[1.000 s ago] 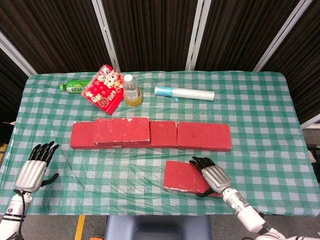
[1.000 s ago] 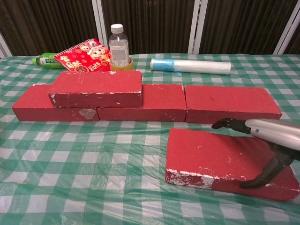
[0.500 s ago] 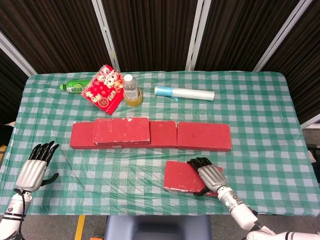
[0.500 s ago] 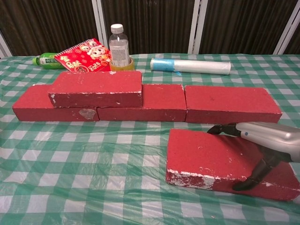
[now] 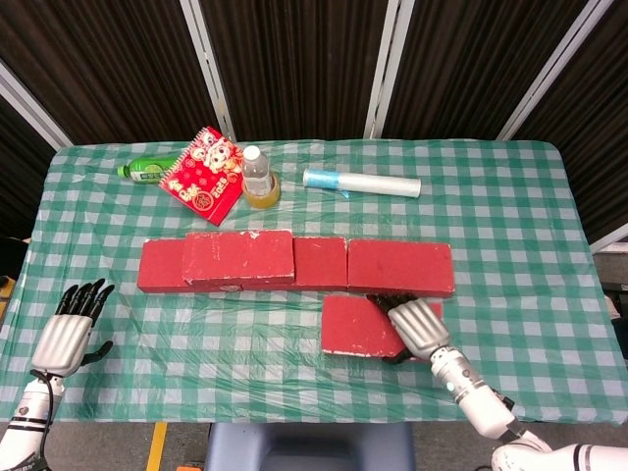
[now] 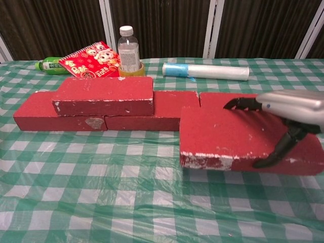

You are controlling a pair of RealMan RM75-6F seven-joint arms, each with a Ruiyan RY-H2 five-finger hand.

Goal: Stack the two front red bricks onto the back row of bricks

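The right hand [image 6: 283, 124] grips the front brick [image 6: 230, 139] by its right end, fingers over the top and thumb under the near edge. The brick appears lifted clear of the cloth, about level, at 5 o'clock on the table [image 5: 510, 245], just in front of the back row's right brick [image 5: 400, 267].

To do this step well, I judge the hand should keep the brick level as it rises above the row's top face, carry it toward 12 o'clock, then lower it flat so it sits square. With the grip at one end, the free left end may sag or swing.

The left hand [image 5: 71, 329] hangs at 8 o'clock, fingers apart and holding nothing.

Count: one brick in hand; one stacked brick [image 5: 238, 258] on the row's left; three row bricks show, as far as I can tell. Two bottles, one red booklet, one roll at 12 o'clock.
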